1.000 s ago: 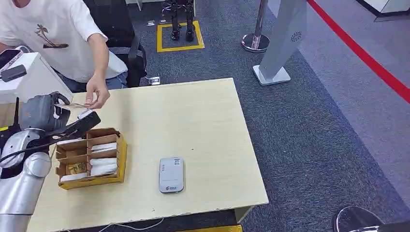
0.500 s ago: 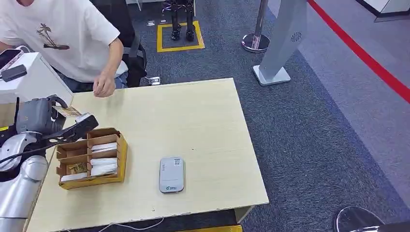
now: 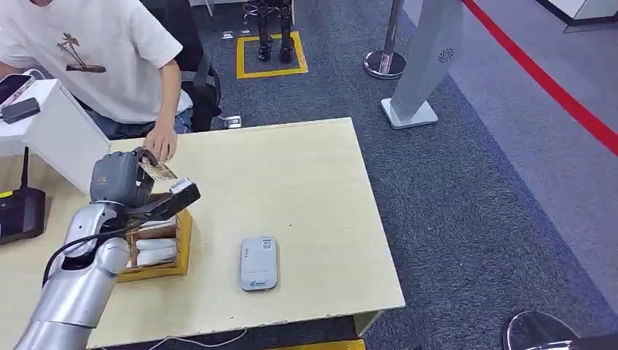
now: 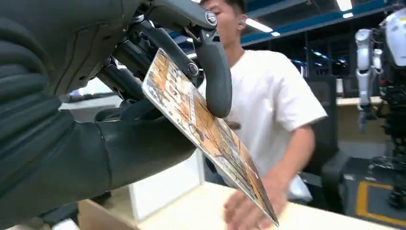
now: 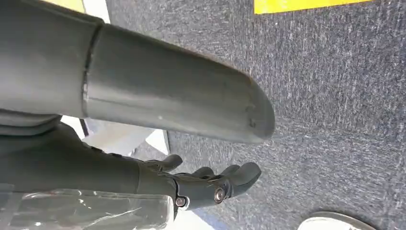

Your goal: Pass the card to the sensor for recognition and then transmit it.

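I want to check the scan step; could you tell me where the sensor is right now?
In the head view, the sensor lies flat on the table near its front edge, right of the cardboard box, apart from the left hand.

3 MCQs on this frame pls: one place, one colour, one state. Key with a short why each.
1. Where does the sensor lie?
A. on the table, beside the cardboard box
B. inside the cardboard box
C. on the carpet

2. What colour is the person's shirt?
A. black
B. white
C. red

3. What is the left hand doing?
A. resting flat on the table
B. hanging with nothing in it
C. holding the card

Key:
1 A: it lies flat on the table, next to the cardboard box and apart from it.
2 B: the person's shirt is white with a small palm print.
3 C: the card sits pinched in the left hand, above the box.
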